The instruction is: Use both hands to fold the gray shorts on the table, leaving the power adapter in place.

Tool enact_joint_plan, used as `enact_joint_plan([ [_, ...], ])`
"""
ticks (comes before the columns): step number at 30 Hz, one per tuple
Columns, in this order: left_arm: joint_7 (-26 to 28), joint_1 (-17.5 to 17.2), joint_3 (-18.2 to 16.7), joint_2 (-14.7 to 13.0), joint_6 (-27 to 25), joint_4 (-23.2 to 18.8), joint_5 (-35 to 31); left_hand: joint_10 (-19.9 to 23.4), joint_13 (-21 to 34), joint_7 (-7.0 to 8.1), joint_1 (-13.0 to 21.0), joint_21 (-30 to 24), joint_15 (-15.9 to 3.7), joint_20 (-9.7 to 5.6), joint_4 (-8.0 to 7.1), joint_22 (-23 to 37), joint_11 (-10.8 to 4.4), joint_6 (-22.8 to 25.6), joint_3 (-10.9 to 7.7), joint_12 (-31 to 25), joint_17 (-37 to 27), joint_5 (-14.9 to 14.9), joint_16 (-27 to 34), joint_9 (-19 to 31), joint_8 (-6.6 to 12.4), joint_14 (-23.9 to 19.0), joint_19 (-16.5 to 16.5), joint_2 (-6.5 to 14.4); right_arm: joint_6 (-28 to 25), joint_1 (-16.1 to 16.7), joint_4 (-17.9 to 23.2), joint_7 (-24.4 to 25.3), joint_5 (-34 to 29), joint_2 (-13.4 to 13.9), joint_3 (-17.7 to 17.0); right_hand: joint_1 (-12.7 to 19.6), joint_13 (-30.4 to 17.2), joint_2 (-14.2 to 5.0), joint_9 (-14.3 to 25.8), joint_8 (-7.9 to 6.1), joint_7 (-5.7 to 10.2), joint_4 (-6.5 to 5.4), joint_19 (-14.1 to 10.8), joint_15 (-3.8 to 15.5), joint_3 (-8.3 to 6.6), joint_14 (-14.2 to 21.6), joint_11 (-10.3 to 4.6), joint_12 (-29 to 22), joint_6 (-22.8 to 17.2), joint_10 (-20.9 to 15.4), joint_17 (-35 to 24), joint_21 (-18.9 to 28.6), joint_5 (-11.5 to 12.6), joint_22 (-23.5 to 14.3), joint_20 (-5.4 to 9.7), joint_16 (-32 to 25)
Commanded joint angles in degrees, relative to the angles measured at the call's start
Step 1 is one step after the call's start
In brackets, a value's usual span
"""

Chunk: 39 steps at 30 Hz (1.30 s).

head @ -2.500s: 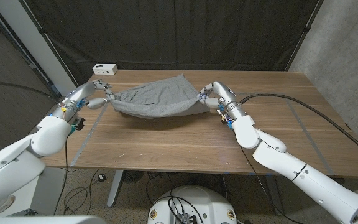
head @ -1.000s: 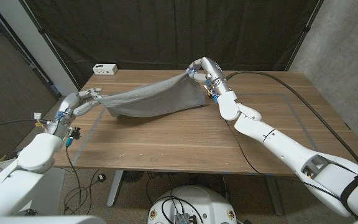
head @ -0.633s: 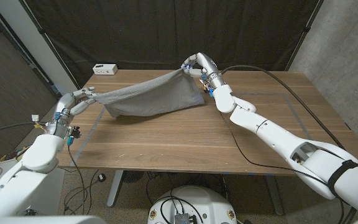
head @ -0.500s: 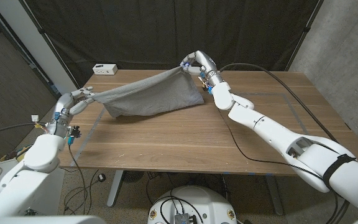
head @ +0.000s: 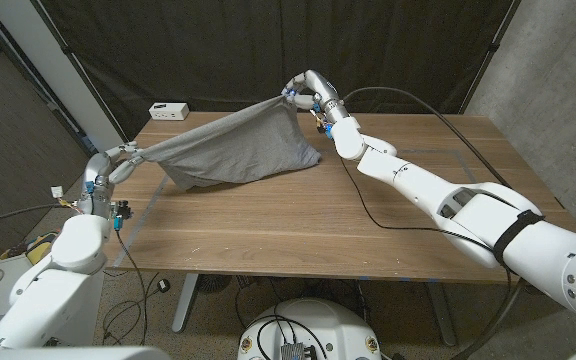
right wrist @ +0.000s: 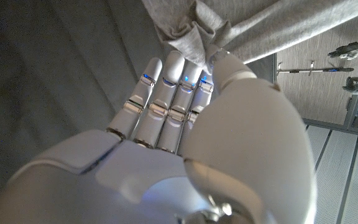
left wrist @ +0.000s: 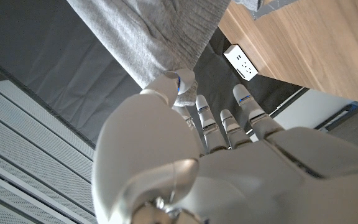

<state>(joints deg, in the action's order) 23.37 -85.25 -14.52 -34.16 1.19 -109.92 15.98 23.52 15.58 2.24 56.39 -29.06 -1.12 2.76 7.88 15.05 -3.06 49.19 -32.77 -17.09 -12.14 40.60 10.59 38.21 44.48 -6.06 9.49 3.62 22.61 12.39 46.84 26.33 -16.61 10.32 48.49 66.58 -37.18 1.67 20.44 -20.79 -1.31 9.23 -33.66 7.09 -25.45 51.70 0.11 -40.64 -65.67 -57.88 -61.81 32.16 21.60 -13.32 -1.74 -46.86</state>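
The gray shorts hang stretched in the air between my two hands, their lower edge brushing the wooden table. My left hand pinches one corner of the shorts above the table's left edge. My right hand pinches the other corner high above the far edge, the bunched cloth showing at its fingertips. The white power adapter sits at the far left corner of the table, apart from the cloth, and shows past the left hand as a white adapter.
A black curtain hangs behind the table. A black cable runs along my right arm over the far right of the table. Tape lines mark the right part of the tabletop.
Both hands have pulled the shorts apart: the right hand rose and moved toward the far edge, the left hand drew out to the left edge.
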Motion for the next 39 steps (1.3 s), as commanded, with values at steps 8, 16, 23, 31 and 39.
enact_joint_plan([
  [8,5.3,4.2,1.3,-3.4,-16.4,-4.7,2.4,-0.5,0.3,-8.56,-0.9,-1.4,0.66,-0.32,-0.01,0.3,0.64,8.0,-0.52,-0.1,-0.2,-0.4,0.2,2.5,-0.86,-0.2,0.6,-0.2,-1.6,-13.5,-25.5,-6.2,8.9,-10.9,8.2,0.8,0.2,-1.43,-0.1,0.50,0.14,0.20,0.8,4.02,1.36,-0.7,-0.26,0.5,0.8,0.3,0.8,1.0,-1.8,-0.1,0.06,-1.0],
  [16,2.9,9.8,3.9,-8.9,-21.4,-1.8,2.8,-2.5,0.4,-9.02,-1.1,-1.8,1.23,-0.73,-0.02,0.5,1.66,7.1,-0.89,0.5,-0.2,-0.8,0.0,2.4,-1.08,1.0,-0.6,0.1,-11.3,-16.6,-26.0,-10.3,15.1,-11.8,13.1,1.2,0.3,-1.92,-0.3,0.56,0.19,0.27,1.0,4.05,2.09,-0.8,0.13,0.7,0.8,0.4,1.5,1.5,-2.8,0.0,0.05,-1.4],
  [23,7.3,13.1,5.6,-9.3,-23.7,-0.7,1.1,-2.3,0.5,-9.04,-1.2,-2.1,1.26,-0.70,-0.03,0.6,1.44,7.0,-1.05,0.3,-0.3,-1.0,0.1,2.4,-1.05,0.9,-0.9,0.2,-14.8,-16.7,-22.0,-11.0,17.7,-10.0,15.5,1.4,0.3,-2.18,-0.4,0.59,0.18,0.28,1.1,4.16,2.44,-1.0,0.09,0.8,0.8,0.4,1.9,1.8,-3.6,0.1,0.08,-1.5],
  [31,9.4,16.0,7.2,-10.3,-26.2,0.1,0.3,-2.3,0.5,-8.89,-1.4,-2.5,1.07,-0.63,-0.02,0.7,1.13,6.7,-1.16,0.2,-0.3,-1.1,0.2,2.5,-1.01,0.8,-0.7,0.3,-19.3,-18.2,-21.4,-13.6,18.9,-10.6,17.4,1.5,0.3,-2.49,-0.4,0.60,0.13,0.20,1.3,4.15,2.68,-1.1,0.33,0.9,1.0,0.5,1.9,2.2,-4.2,0.2,0.09,-1.9],
  [39,10.5,19.4,9.1,-11.4,-29.7,1.3,0.3,-2.2,0.6,-8.53,-1.6,-3.1,0.93,-0.42,-0.03,0.8,1.12,6.3,-1.28,0.1,-0.4,-1.4,0.4,1.9,-1.36,0.6,-0.6,0.3,-25.4,-20.6,-21.4,-17.7,19.7,-11.7,19.6,1.9,1.0,-2.83,-0.8,0.95,0.29,0.25,1.4,4.21,3.22,-1.5,0.14,1.6,1.4,0.9,2.5,2.8,-5.4,0.3,0.11,-2.0],
])
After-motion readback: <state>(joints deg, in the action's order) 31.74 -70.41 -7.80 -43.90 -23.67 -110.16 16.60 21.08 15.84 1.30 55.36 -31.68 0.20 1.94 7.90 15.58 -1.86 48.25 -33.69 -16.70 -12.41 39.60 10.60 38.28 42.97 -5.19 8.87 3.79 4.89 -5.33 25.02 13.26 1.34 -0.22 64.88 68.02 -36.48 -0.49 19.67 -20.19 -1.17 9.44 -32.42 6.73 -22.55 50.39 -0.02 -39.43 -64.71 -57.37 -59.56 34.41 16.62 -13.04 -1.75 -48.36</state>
